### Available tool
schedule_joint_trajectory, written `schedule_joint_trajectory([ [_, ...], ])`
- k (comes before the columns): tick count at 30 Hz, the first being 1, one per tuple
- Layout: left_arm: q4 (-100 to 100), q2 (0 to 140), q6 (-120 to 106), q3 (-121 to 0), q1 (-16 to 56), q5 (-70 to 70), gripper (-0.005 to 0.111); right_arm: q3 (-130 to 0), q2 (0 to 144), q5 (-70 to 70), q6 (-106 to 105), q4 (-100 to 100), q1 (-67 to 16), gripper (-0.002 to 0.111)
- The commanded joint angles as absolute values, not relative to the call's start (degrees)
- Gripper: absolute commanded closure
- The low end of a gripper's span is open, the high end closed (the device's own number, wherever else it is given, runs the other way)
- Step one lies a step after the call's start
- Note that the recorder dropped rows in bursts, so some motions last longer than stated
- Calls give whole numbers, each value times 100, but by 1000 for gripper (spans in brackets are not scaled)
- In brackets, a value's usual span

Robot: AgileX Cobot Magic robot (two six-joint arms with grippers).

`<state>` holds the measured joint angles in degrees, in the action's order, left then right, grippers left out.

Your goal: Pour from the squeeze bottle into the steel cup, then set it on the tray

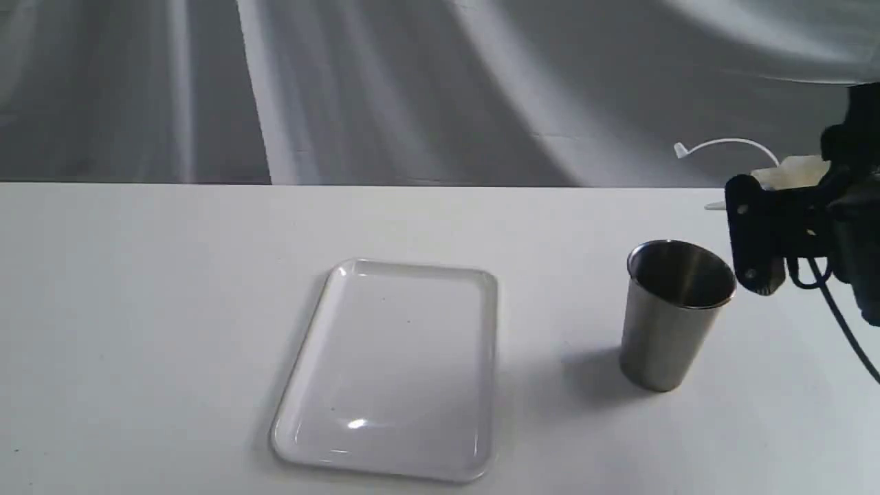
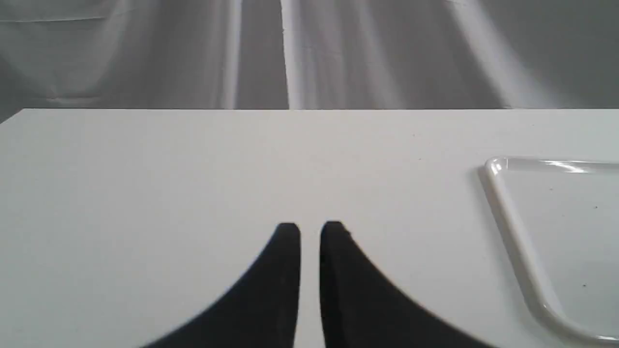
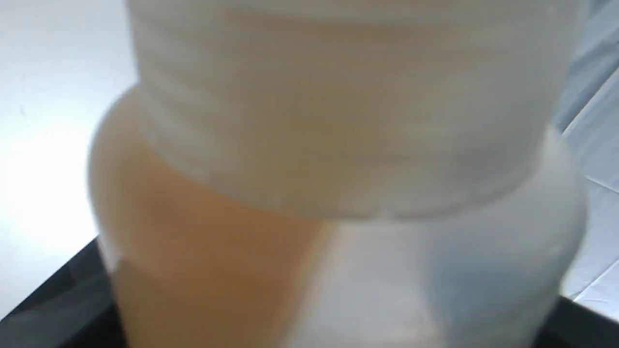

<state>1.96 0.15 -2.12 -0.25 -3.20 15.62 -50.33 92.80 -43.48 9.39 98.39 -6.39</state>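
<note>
The steel cup [image 1: 670,316] stands upright on the white table, right of the tray [image 1: 392,371], which has nothing on it. My right gripper [image 1: 777,206] is shut on the squeeze bottle [image 1: 794,172] and holds it tipped on its side, above and just right of the cup's rim. The nozzle points left towards the cup, and the cap strap [image 1: 722,142] arcs above it. No stream shows. In the right wrist view the squeeze bottle [image 3: 338,169] fills the picture, with amber liquid pooled to one side. My left gripper [image 2: 310,227] hovers over bare table, fingers nearly together, holding nothing.
The tray's rim [image 2: 512,227] lies to one side of the left gripper. A grey draped cloth [image 1: 412,82] hangs behind the table's far edge. A black cable [image 1: 842,323] hangs from the right arm beside the cup.
</note>
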Motion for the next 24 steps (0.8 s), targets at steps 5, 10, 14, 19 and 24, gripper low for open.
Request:
schedule_joint_trajectory([
  [5,195,0,-184,0,-307,1521,98,-5079,9240,-4395,1814,9995,-587,108],
  [10,195,0,-195,0,-307,1521,98,-5079,9240,-4207,2627,9995,-587,108],
  [14,195,0,-195,0,-307,1521,98,-5068,9240,-4117,3817,9952,-587,108],
  [19,195,0,-182,0,-307,1521,98,-4894,9056,-3876,5224,9988,-444,108],
  [24,195,0,-182,0,-307,1521,98,-4717,8679,-3392,6533,9995,-204,108],
])
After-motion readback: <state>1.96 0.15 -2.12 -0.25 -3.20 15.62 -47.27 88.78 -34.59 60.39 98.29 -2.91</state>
